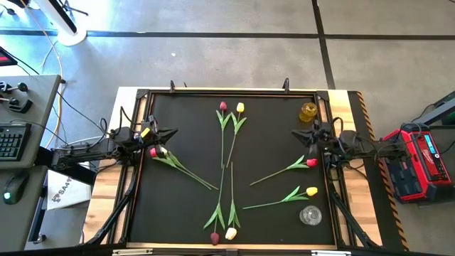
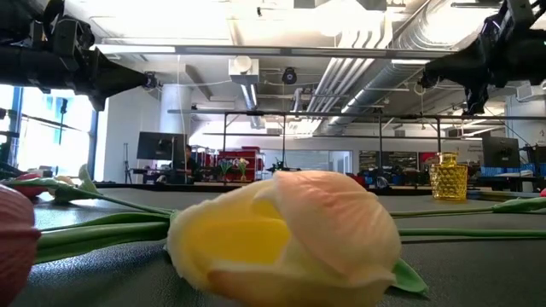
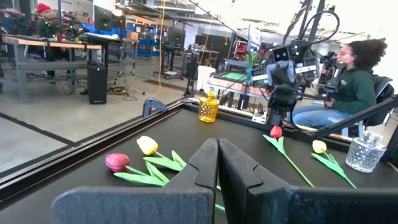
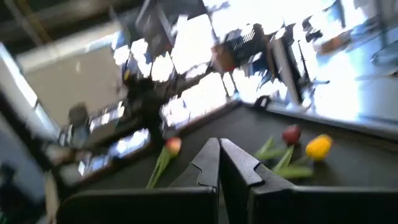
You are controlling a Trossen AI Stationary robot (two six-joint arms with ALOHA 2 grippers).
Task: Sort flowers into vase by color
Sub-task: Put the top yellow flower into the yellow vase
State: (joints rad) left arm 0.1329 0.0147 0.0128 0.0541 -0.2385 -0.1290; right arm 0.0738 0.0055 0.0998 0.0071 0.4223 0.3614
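Observation:
Tulips lie flat on the black mat in pairs. A maroon [image 1: 222,107] and a yellow one [image 1: 240,108] lie at the far side, a red [image 1: 153,151] and a cream one [image 1: 163,150] at the left, and a maroon [image 1: 215,238] and a cream one [image 1: 231,233] at the near edge. A red [image 1: 311,163] and a yellow tulip [image 1: 311,191] lie at the right. My left gripper [image 1: 174,133] hovers shut above the mat's left side, near the red and cream heads. My right gripper [image 1: 297,134] hovers shut at the right, between the amber vase and the red tulip. Neither holds anything.
An amber glass vase [image 1: 308,112] stands at the far right corner and a clear glass vase [image 1: 310,215] at the near right. A raised frame [image 1: 142,171] rims the mat. A seated person [image 3: 354,87] shows beyond the table's right side.

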